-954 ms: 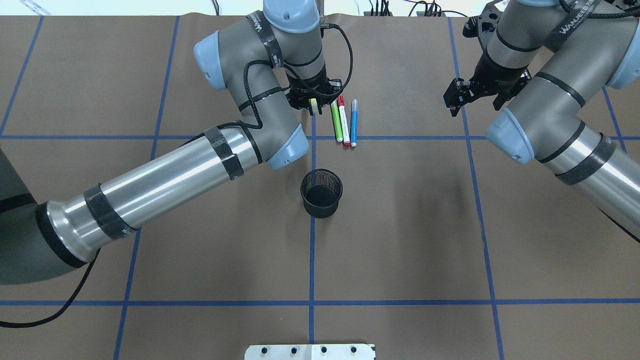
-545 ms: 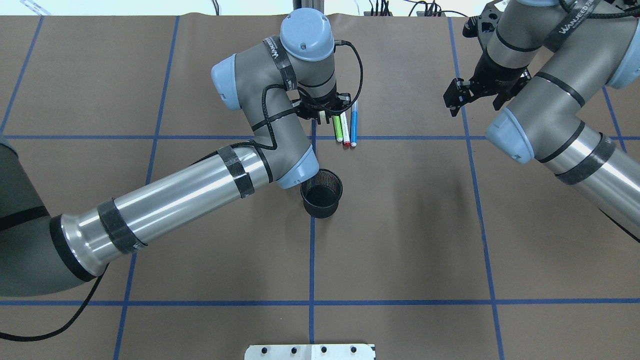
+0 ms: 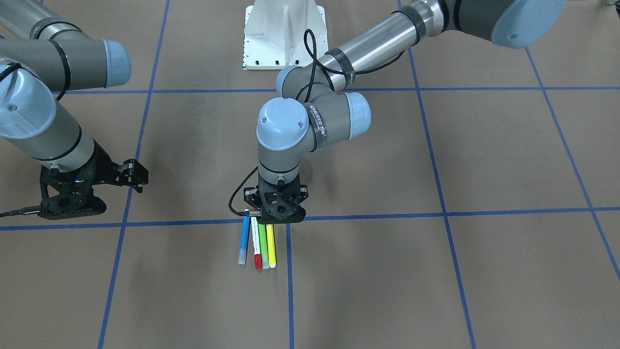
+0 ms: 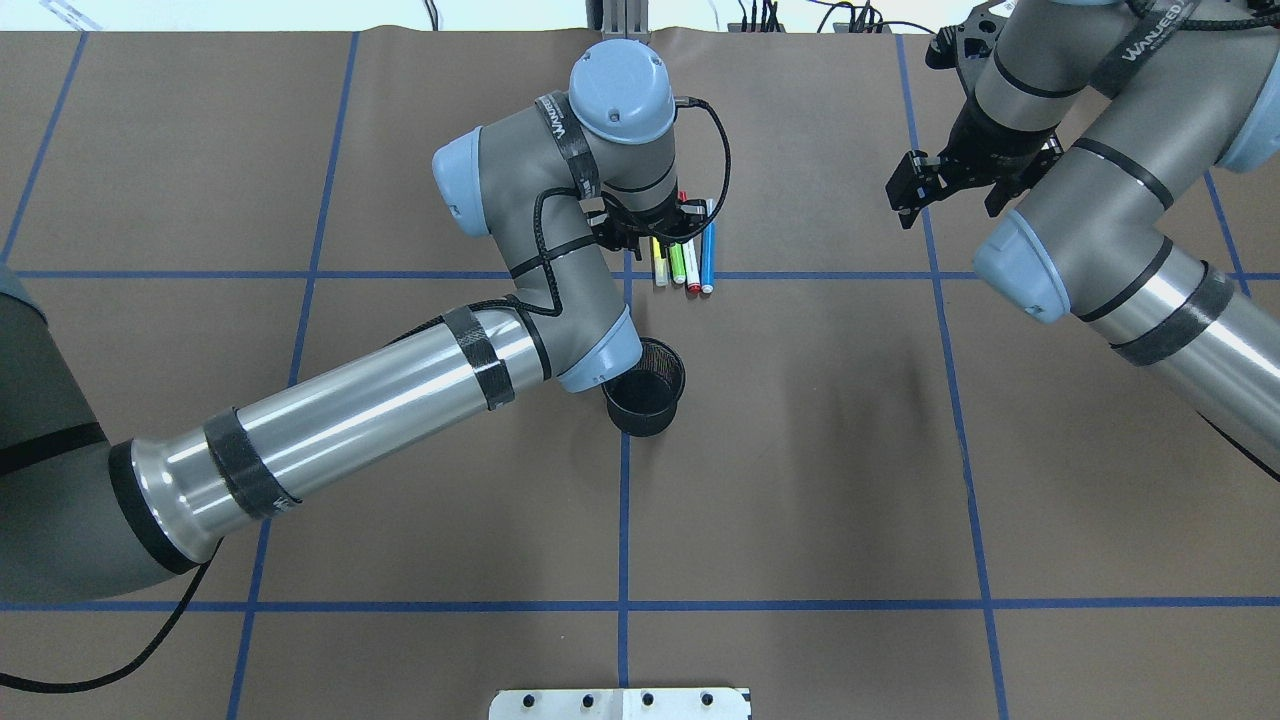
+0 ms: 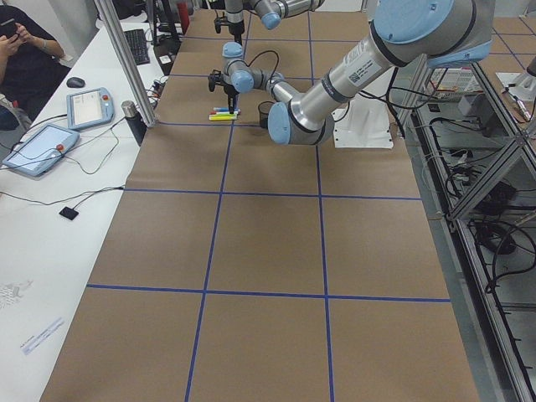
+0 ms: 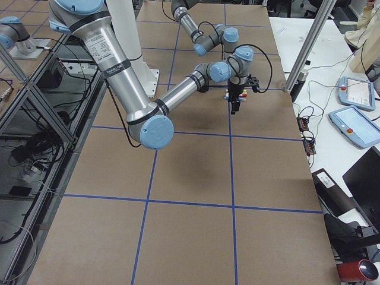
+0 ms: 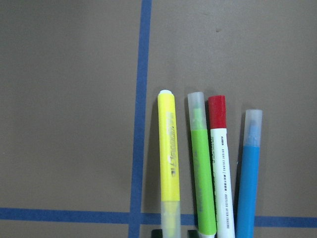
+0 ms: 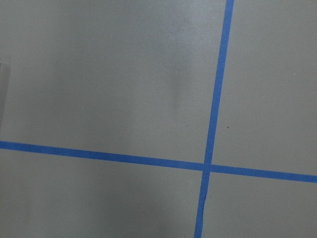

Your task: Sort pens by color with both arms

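Four pens lie side by side in a tight row on the brown table (image 4: 800, 450), toward its far side and just right of the middle blue tape line (image 4: 624, 520). Their near ends cross the tape line that runs from left to right. From left to right in the overhead view they are the yellow pen (image 4: 659, 265), the green pen (image 4: 677, 262), the white pen with the red cap (image 4: 691, 268) and the blue pen (image 4: 708, 255). The yellow pen is just beside the green one and its clear cap points to the near side, while the other three caps point to the far side. The left arm (image 4: 350, 400) reaches in from the near left, and the left gripper (image 4: 655, 228) points straight down over the row. Its fingertips (image 7: 156, 231) stand on either side of the yellow pen's capped end; they are opening and have let go of it. A black mesh cup (image 4: 655, 385) stands upright nearer than the pens, on the middle line, partly under the left arm's elbow. The right arm (image 4: 1120, 250) is at the far right, well apart from the pens. The right gripper (image 4: 950, 185) hangs above bare table with its fingers spread and nothing between them.
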Tool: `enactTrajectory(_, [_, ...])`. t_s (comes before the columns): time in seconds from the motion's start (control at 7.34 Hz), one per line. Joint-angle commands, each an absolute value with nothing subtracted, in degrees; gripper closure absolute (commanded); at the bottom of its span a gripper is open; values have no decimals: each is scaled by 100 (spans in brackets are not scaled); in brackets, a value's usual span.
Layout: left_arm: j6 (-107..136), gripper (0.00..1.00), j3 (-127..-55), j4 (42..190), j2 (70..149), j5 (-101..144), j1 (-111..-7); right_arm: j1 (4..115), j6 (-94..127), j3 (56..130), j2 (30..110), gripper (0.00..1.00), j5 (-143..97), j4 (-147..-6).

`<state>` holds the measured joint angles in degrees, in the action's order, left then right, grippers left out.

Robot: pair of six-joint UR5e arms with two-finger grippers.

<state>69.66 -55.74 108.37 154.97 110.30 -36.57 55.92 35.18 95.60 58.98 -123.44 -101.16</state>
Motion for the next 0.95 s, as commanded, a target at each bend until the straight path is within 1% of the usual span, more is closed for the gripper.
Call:
enactTrajectory(0.0, [6952, 38, -5808, 10767, 15487, 11056, -3682, 5651, 3525, 9554, 5880, 2, -12357, -10116])
enactTrajectory(0.14, [6943, 28, -6027, 10488, 15478, 11118, -3796, 5712, 3516, 9536, 5889, 2, -12357, -10125])
enactTrajectory(0.41, [6935, 0, -6502, 10170, 15338, 12001, -4391, 5765, 3481, 9510, 5897, 1, -12358, -10021])
enactTrajectory(0.68, [6578, 0, -7116, 10160, 14786, 12470, -4972, 5940, 3507, 9344, 5889, 1, -12418, -9792])
enactTrajectory(0.82, [6130, 0, -7371, 10151, 14409, 12611, -5236, 6142, 3507, 9056, 5854, 1, -12619, -9391])
